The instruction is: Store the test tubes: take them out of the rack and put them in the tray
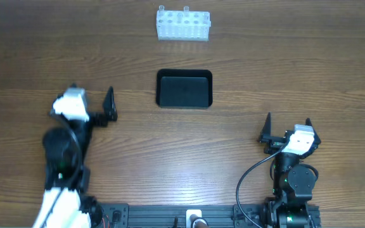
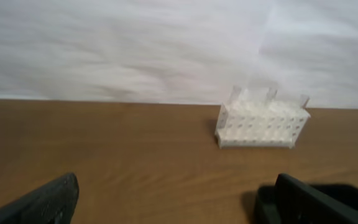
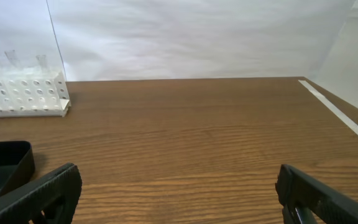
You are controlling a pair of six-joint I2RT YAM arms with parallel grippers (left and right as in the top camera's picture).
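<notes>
The white perforated rack point(image 1: 183, 25) stood at the far side of the table point(image 1: 296, 76), with a few clear test tubes point(image 2: 271, 93) upright in it, their tops poking above the holes. The black tray point(image 1: 184, 90) lay empty near the rack, between it and the arms. The left jaws and the right jaws both stood wide, holding nothing, well short of the rack. The tubes looked light, thin-walled, slick and probably breakable. A gentle pinch on an exposed top, drawn straight up, seemed the safest hold.
</notes>
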